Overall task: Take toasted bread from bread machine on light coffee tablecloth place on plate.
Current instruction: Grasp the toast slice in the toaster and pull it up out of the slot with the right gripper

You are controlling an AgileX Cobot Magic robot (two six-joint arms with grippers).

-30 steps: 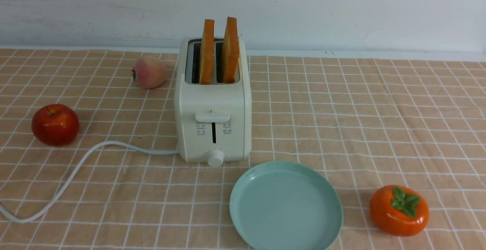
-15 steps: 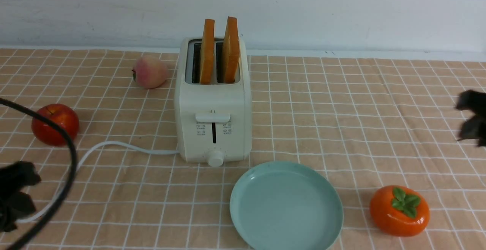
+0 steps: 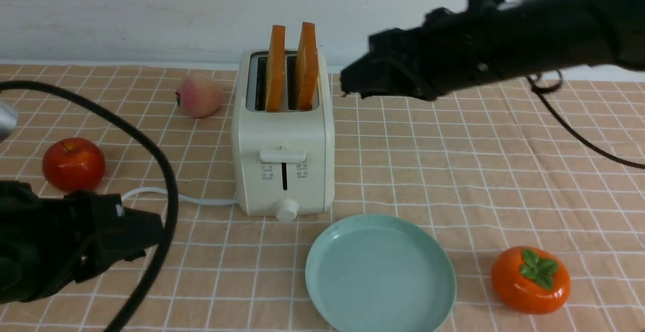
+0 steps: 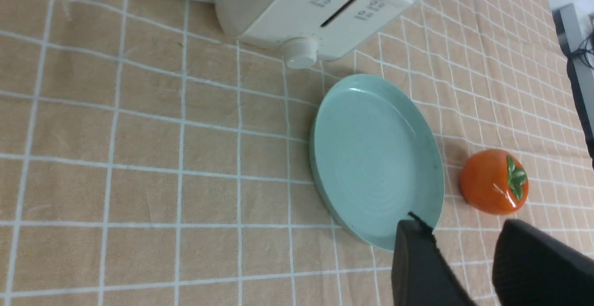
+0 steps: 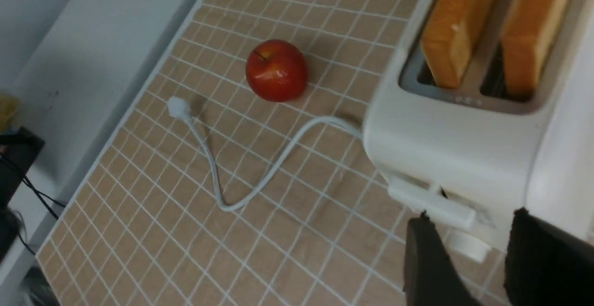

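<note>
Two toast slices (image 3: 275, 67) upright in toaster (image 3: 282, 140) slots, toaster on cloth (image 3: 453, 171), plate (image 3: 380, 274) at toaster's 5 o'clock, left gripper (image 4: 459, 231) at 8 o'clock, jaws apart, unloaded, right gripper (image 5: 471, 224) at 2 o'clock, jaws apart, unloaded.

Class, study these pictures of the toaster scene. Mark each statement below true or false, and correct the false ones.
1. Both slices of toasted bread stand upright in the bread machine. True.
2. The plate already holds a slice. False: it holds nothing.
3. The red apple lies on the robot's right of the bread machine. False: it lies on the robot's left.
4. The right hand grips a slice. False: it is open and clear of both slices.
5. The white cord leaves the bread machine toward the robot's left. True.
</note>
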